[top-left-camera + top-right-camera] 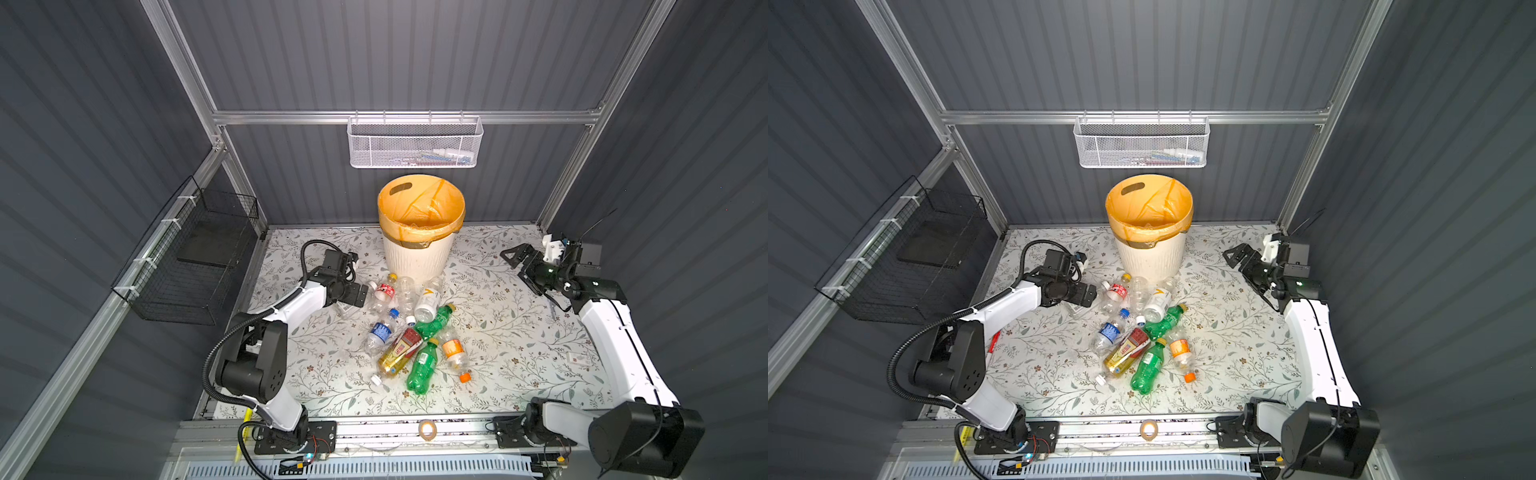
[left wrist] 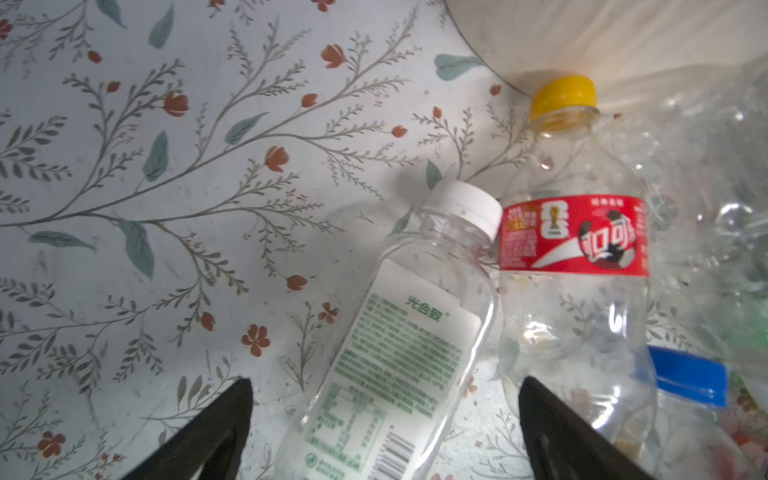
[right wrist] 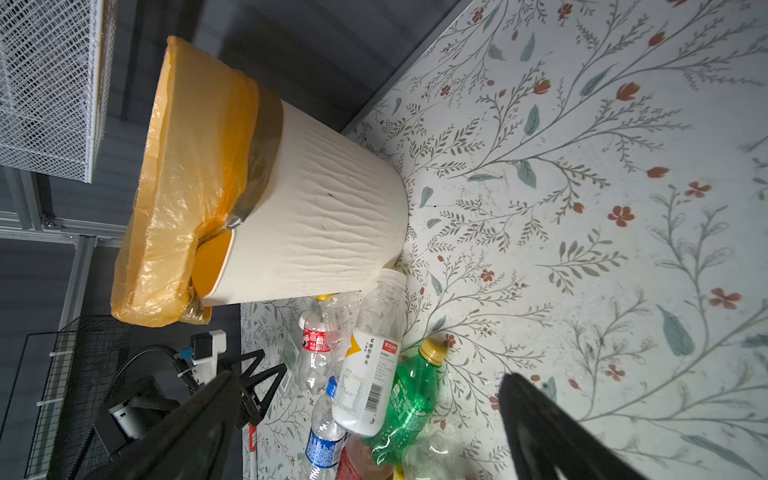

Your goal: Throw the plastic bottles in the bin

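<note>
L pincer [image 2: 384, 381] spread, bottles [image 1: 401, 347] by bin [image 1: 417, 257]

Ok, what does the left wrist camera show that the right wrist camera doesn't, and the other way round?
Only the left wrist: the white-capped bottle's readable label and barcode. Only the right wrist: the orange bag, the mesh basket, the wire basket, the white bottle and a green bottle. Both: the bin's wall, the red-label bottle, a blue cap and the open left hand.
</note>
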Motion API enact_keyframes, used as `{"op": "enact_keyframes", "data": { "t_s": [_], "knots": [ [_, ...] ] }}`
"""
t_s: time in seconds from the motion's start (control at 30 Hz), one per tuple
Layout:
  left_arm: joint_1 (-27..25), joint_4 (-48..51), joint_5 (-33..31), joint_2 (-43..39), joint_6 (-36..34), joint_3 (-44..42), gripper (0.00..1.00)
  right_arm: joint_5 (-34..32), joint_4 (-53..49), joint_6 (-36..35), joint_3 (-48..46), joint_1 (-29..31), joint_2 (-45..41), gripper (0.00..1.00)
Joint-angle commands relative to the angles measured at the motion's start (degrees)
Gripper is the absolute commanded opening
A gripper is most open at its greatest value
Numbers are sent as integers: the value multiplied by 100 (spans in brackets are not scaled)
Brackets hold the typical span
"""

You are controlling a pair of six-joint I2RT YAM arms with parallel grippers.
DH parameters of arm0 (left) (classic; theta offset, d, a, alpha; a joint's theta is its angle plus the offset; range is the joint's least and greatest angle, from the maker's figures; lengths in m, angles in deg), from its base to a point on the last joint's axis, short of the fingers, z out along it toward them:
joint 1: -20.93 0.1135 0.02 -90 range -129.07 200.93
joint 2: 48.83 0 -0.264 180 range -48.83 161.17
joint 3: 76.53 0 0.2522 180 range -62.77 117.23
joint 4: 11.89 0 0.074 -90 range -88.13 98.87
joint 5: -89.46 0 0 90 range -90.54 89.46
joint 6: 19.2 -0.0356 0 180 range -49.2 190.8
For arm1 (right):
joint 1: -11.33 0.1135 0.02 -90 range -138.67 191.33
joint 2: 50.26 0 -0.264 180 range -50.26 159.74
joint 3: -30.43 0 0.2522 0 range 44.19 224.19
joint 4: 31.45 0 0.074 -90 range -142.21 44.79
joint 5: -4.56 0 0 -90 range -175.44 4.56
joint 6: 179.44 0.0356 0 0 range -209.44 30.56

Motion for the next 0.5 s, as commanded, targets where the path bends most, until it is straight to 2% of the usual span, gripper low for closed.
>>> {"op": "enact_keyframes", "data": {
  "t_s": [0.0, 0.13, 0.4, 0.47],
  "knots": [
    [-90, 171, -262, 97, -521, -59, 100, -12, 58, -297, -94, -16, -20, 99],
    [-97, 169, -527, 393, -464, 21, 100, 45, 155, -349, -222, -23, 22, 99],
    [-99, 107, -542, 909, -490, 164, 99, 116, 262, -392, -486, -17, 61, 99],
    [-99, 67, -506, 916, -458, 151, 96, 118, 305, -385, -579, -23, 60, 99]
  ]
}}
